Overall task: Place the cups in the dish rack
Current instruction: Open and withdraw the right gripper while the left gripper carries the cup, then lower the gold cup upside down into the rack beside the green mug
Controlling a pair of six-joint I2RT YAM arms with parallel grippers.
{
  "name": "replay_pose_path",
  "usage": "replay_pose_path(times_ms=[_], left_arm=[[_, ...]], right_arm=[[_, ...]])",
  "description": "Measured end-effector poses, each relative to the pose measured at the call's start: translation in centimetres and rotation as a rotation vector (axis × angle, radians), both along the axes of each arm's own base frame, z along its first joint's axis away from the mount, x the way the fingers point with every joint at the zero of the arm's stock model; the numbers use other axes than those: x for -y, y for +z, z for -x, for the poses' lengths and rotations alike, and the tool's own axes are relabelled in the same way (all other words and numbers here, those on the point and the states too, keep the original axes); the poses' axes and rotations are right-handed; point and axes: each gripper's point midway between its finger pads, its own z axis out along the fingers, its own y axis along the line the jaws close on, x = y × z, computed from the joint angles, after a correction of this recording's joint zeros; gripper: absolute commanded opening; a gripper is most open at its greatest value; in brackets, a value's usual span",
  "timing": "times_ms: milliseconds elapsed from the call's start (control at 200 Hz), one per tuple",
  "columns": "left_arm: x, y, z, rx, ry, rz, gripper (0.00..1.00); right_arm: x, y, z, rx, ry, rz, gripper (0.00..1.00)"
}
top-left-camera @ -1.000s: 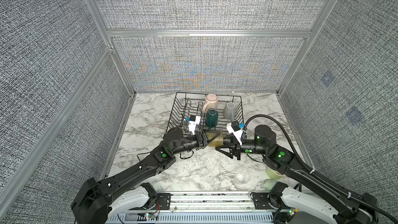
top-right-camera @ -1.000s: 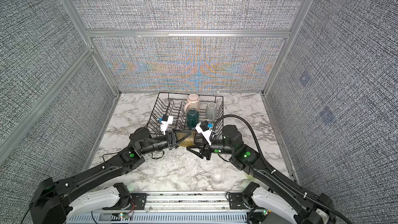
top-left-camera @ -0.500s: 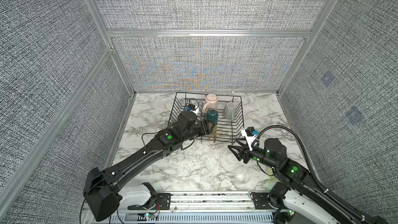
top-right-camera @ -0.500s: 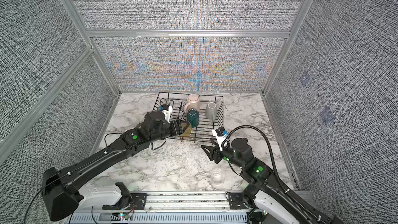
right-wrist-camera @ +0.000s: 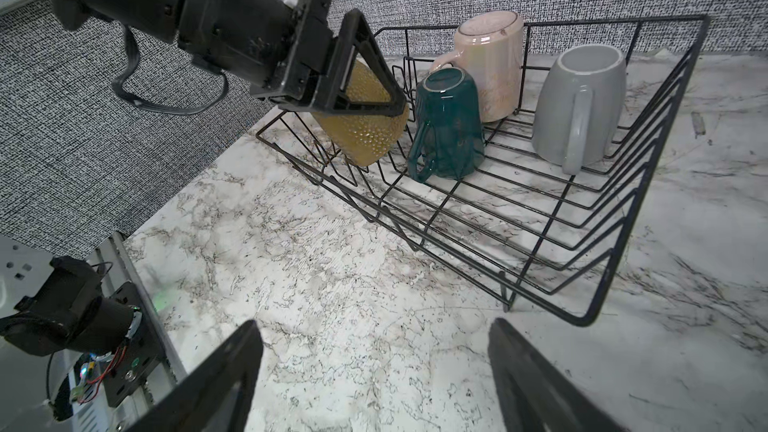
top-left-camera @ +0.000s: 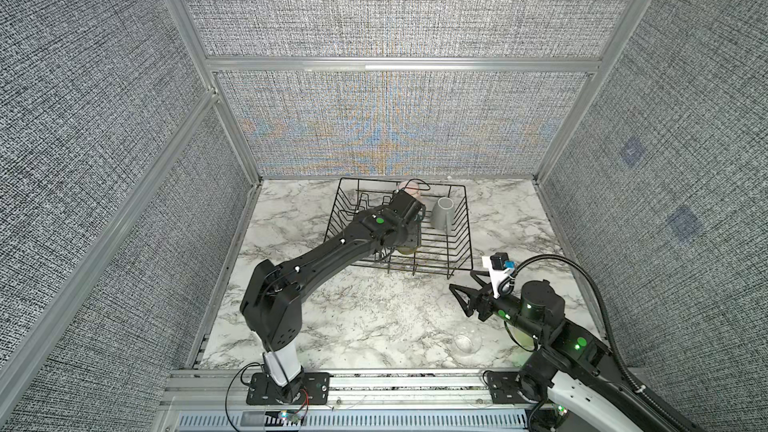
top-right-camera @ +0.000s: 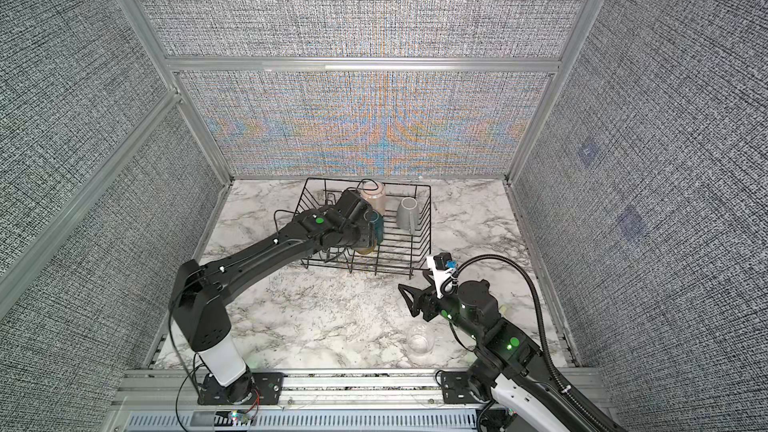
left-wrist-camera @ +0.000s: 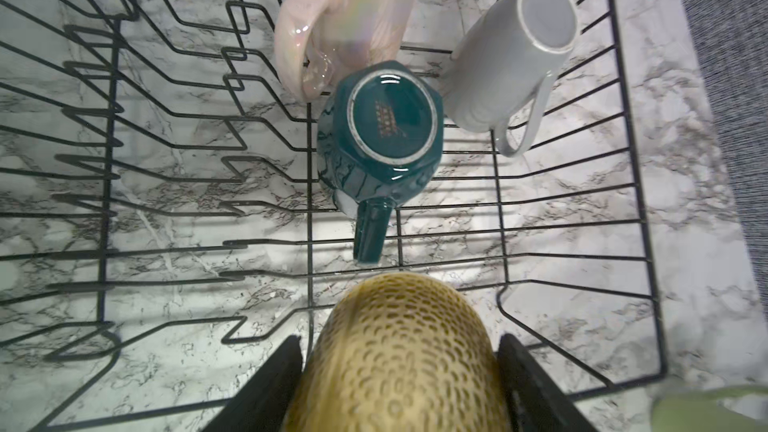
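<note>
gripping the amber tumbler (right-wrist-camera: 365, 135), the left gripper (left-wrist-camera: 399, 388) holds it tilted within the dish rack (left-wrist-camera: 634, 160), near the inverted teal mug (left-wrist-camera: 390, 118). the gold mark on that mug's base is too small to read. pink mug (left-wrist-camera: 365, 14) and grey mug (left-wrist-camera: 511, 60) sit further back in the rack. right gripper (right-wrist-camera: 372, 328): spread wide, empty, above the countertop (right-wrist-camera: 332, 263). clear tumbler (top-left-camera: 467, 340) stands on the countertop; yellow-green cup (left-wrist-camera: 710, 409) is cut off at the frame edge.
</note>
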Motion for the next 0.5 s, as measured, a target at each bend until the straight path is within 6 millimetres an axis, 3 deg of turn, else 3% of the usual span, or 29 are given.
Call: replay_pose_path(times_ms=[245,500], left_arm=[[-0.3,-3.5,-0.8,-0.050,0.003,-0.133,0.67],[-0.4,-6.6,-0.8,-0.106,0.003,-0.202,0.67]], right_arm=[[-0.3,-1.0,-0.2,-0.043,-0.002,0.008,0.86],[-0.4,-0.7,-0.3,-0.034,0.006,0.018,0.86]])
